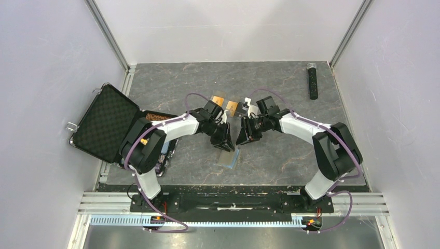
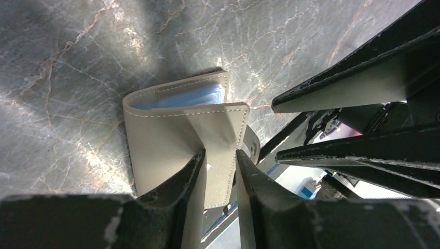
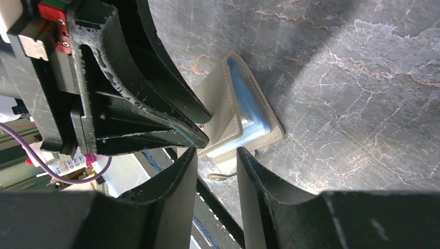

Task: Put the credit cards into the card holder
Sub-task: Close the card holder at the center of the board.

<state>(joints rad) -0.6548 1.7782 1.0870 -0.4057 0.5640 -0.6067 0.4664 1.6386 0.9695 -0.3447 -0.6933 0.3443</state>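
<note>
Left end effector (image 2: 219, 155) part open at wallet (image 2: 166, 129) cover, right end effector (image 3: 217, 153) spread and empty. Cards (image 1: 218, 99) lie on worktop (image 1: 290, 150), none inserted yet.

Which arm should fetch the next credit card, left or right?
Probably right. The left claw is part open at the card holder's flap, while the right claw is open and empty, with the credit cards lying just beyond both.

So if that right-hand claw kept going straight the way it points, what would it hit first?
Most likely the card holder: its open edge lies just ahead of the open jaws of the right gripper. Exact depth is hard to judge.
</note>
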